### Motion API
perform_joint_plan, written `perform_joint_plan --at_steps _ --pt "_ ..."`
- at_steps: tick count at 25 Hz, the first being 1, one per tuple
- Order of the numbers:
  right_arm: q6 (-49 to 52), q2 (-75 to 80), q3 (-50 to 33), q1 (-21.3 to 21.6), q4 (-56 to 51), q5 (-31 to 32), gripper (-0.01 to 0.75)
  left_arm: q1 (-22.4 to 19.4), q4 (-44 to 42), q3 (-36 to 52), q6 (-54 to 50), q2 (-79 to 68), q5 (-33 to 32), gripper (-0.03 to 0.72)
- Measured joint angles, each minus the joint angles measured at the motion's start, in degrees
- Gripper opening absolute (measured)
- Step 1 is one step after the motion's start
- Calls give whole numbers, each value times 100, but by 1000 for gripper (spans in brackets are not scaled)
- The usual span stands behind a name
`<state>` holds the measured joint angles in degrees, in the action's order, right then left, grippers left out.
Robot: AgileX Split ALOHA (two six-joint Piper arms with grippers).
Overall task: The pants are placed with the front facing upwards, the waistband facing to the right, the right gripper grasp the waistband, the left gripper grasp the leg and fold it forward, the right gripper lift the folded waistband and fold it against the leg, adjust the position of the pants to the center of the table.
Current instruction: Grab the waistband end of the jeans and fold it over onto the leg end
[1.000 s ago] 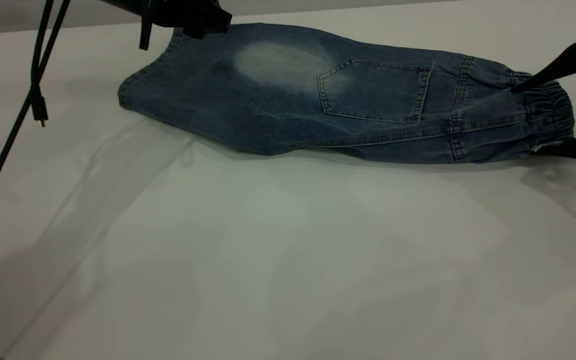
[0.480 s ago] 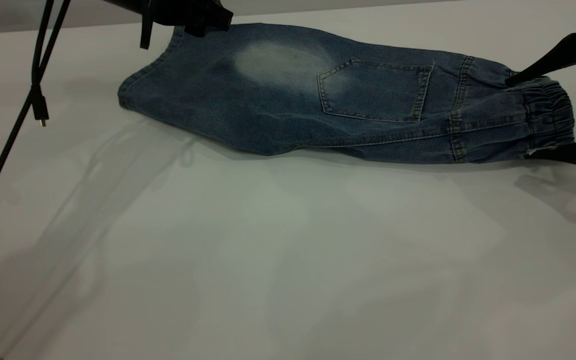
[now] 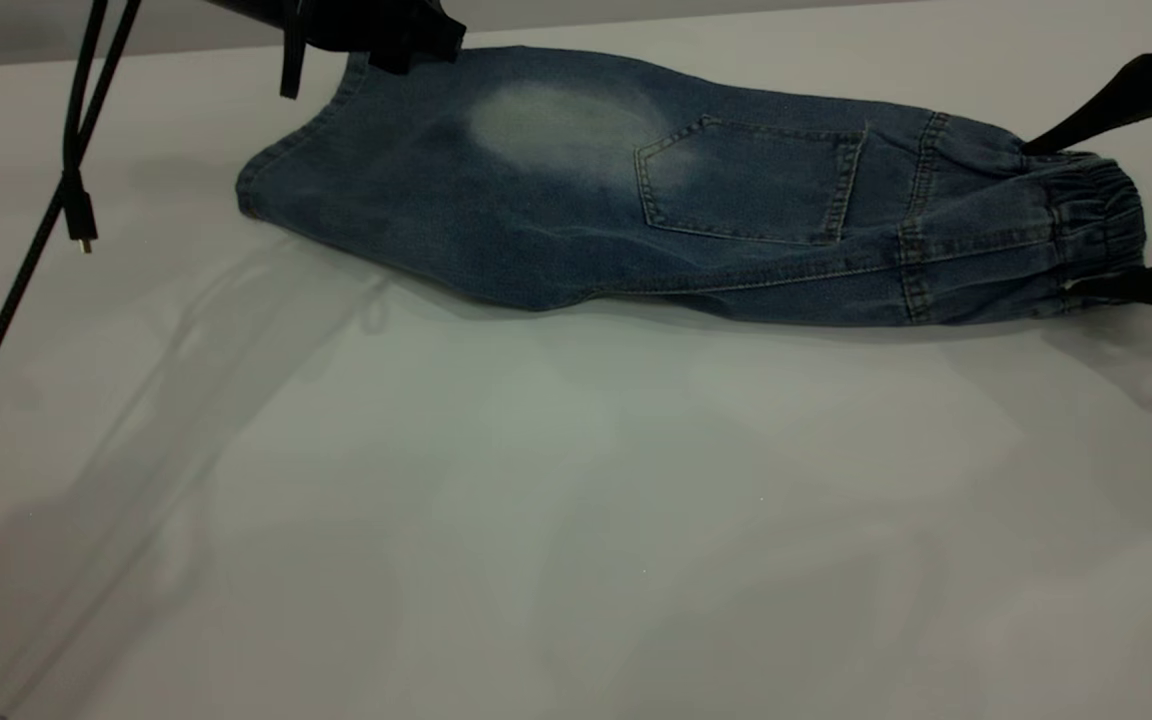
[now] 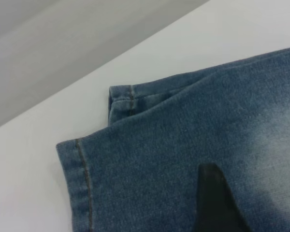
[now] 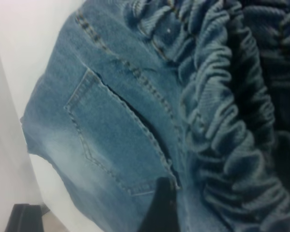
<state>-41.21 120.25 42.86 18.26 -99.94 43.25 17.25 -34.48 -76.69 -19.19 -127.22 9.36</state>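
Pants (image 3: 656, 190) lay folded lengthwise along the table's (image 3: 576, 520) far side, back pocket up; right gripper (image 3: 1121, 215) straddled the waistband (image 3: 1096, 215), fingers wide apart, probably poised to grasp; left gripper (image 3: 406, 40) over leg hem, fingers apart, nothing held.

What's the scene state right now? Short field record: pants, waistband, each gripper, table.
pants: blue denim pants folded lengthwise, lying flat, back pocket up
waistband: gathered waistband at the right end
leg hem: left end, at the far side of the table
left gripper: left gripper over the far hem corner, fingers open
right gripper: right gripper open, one finger either side of the waistband
table: white table; pants sit toward the far edge
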Motion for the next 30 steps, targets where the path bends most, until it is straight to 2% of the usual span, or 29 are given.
perform_joint_plan --at_steps 3,7,11,14,19,20,27,30 --pt "68 119 0 0 0 -183 594 0 0 0 0 0 -18 371" --pt "68 232 0 0 0 -112 589 0 0 0 0 0 -46 371" --pt "68 266 0 0 0 -193 524 0 0 0 0 0 -46 371" --pt "68 266 0 0 0 -202 399 5 0 0 0 0 -53 371" --pt "68 266 0 0 0 -184 102 97 -6 0 -193 0 -92 370" --pt "68 266 0 0 0 -148 80 155 -10 0 -273 0 -92 370" --pt "-175 255 0 0 0 293 81 768 -465 0 -1059 -45 18 370" --pt "-312 219 0 0 0 513 81 837 -750 0 -1493 -176 24 370"
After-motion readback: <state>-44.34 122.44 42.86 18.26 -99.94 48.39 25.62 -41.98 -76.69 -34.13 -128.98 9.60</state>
